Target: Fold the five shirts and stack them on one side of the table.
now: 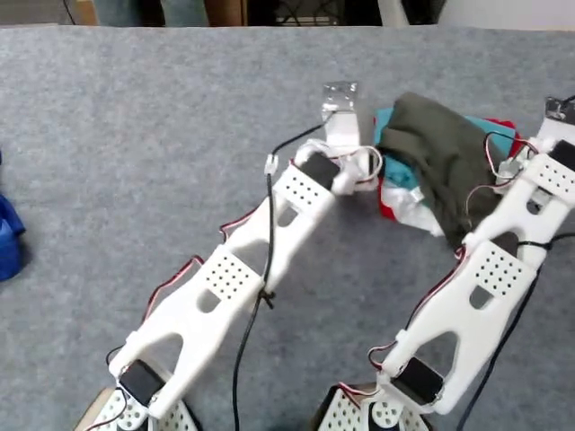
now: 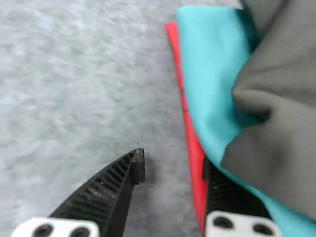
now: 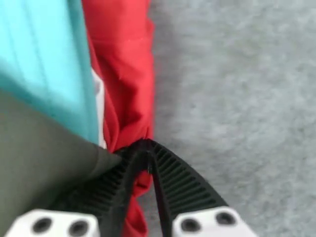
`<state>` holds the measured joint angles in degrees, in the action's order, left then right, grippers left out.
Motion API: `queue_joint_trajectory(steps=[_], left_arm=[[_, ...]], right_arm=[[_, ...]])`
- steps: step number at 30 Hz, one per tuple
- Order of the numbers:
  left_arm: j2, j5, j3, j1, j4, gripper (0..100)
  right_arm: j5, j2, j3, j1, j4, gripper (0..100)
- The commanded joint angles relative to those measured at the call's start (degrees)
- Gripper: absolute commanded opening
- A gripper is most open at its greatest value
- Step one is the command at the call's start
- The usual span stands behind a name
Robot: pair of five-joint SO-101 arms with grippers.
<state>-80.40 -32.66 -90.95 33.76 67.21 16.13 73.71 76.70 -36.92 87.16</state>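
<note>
Toward the table's far right, heaped shirt pile [image 1: 431,153], left gripper [image 2: 172,163] partly open at its red edge, right gripper [image 3: 146,148] closed, seemingly pinching the red shirt [image 3: 123,64], open grey tabletop [image 1: 135,135] stretching leftward.

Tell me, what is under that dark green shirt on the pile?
Under the dark green shirt lies a teal shirt, then a red shirt and some white cloth. Anything deeper is covered.

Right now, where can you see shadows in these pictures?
High view: soft, faint shadows lie on the grey table cover under the left arm. Left wrist view: a dark patch sits beside a finger of the left gripper. Right wrist view: the red shirt casts a dim band on the cover beside it.
</note>
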Motion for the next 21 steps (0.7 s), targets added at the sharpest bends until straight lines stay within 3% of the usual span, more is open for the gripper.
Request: queue_joint_trajectory(steps=[1, 13, 17, 21], left_arm=[[3.87, -0.35, -4.53, -2.86, 2.29, 21], [3.87, -0.35, -4.53, -11.47, 8.70, 21], [5.36, 0.26, -4.53, -13.93, 11.16, 21], [9.41, 7.30, -4.53, -17.63, 15.74, 21]], right_arm=[[0.70, 0.75, -0.57, 6.86, 3.08, 1.5], [0.79, 0.48, -0.40, 11.69, 7.21, 1.5], [0.35, 0.48, 5.93, 8.53, 7.21, 1.5], [0.35, 0.57, 16.66, 4.57, 7.21, 1.5]])
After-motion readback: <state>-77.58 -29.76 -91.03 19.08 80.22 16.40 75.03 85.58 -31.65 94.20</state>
